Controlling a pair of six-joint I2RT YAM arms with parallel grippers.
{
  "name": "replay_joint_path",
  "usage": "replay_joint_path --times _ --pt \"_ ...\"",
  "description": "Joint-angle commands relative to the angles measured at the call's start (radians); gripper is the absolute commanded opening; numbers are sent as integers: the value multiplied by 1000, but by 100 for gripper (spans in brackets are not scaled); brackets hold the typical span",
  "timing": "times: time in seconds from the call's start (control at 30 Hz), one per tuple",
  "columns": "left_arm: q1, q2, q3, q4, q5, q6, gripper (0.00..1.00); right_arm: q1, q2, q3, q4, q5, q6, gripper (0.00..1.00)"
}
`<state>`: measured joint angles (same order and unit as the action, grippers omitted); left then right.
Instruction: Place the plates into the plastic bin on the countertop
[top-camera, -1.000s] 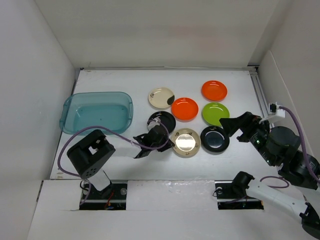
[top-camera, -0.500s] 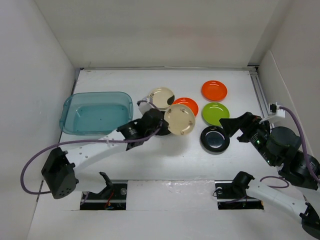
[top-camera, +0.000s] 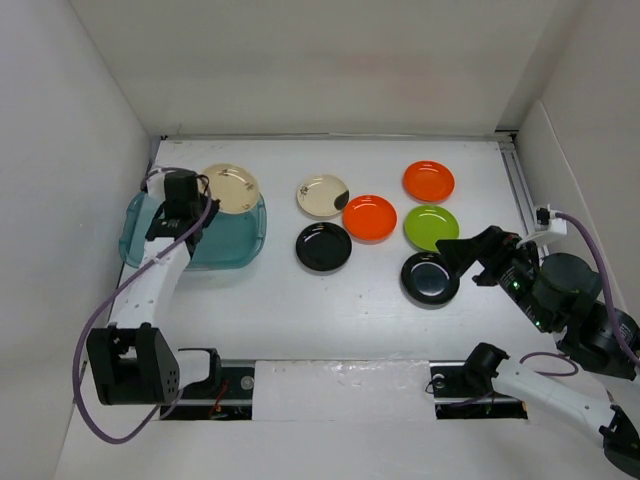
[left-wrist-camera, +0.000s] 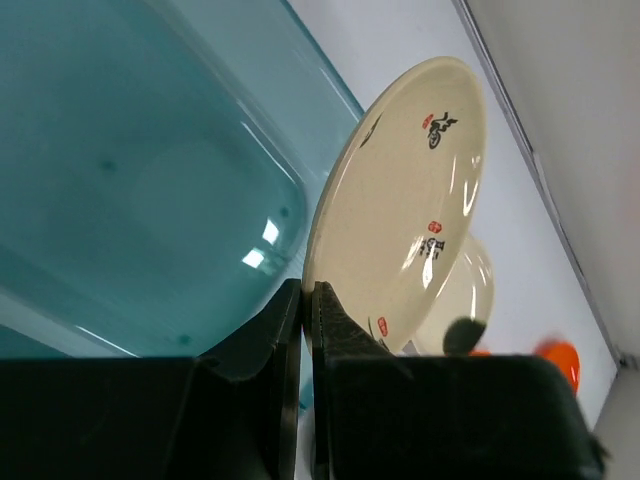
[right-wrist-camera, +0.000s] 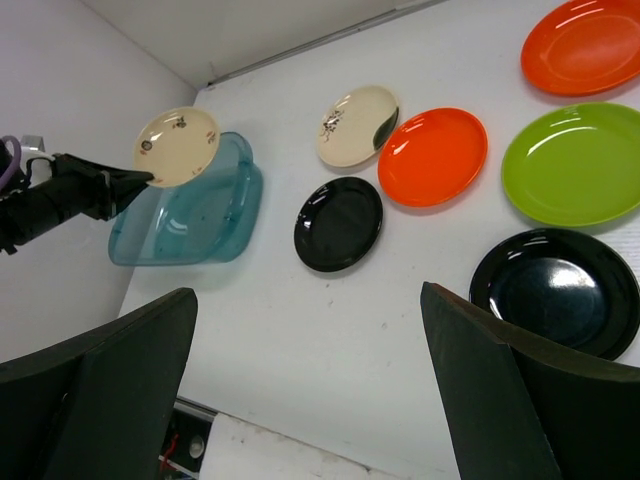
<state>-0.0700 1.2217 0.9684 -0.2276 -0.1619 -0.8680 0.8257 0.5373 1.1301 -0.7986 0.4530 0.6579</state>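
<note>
Currently, I am pinching the gold-tan round shallow plate (left-wrist-camera: 400, 210) by its rim with my left end effector (left-wrist-camera: 308, 290), fingers pressed together on the thin edge. I am holding the plate tilted above the far right corner of the translucent teal-blue rectangular plastic bin (left-wrist-camera: 120, 200), which is sitting empty at the left of the white table (top-camera: 300, 310). My right end effector (right-wrist-camera: 308, 295) is hovering spread and empty near a glossy black round plate (right-wrist-camera: 560, 290). The remaining plates (top-camera: 369, 217) are lying on the table, none in the bin.

Caution: the grip is covering only a narrow strip of rim, so the plate may be liable to pivot or slip under its own weight. In the top view, part of the plate is overhanging the bin's flared rim. Releasing here is risking a strike on that rim and a landing outside the bin. Centring over the bin floor first is advisable.
</note>
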Motion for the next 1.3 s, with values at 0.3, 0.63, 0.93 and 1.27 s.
replay_joint_path --times 0.3,0.63,0.93,1.27 --pt "113 65 -114 65 73 -11 0 -2 -6 -16 65 -27 -17 99" --pt "113 64 -142 85 45 -20 64 -2 3 -26 85 -48 -17 99" --pt "27 -207 -77 157 75 104 100 -2 23 -46 105 -59 -17 99" --pt "-433 -255 -269 246 118 -3 100 -2 55 -36 116 -11 -17 99"
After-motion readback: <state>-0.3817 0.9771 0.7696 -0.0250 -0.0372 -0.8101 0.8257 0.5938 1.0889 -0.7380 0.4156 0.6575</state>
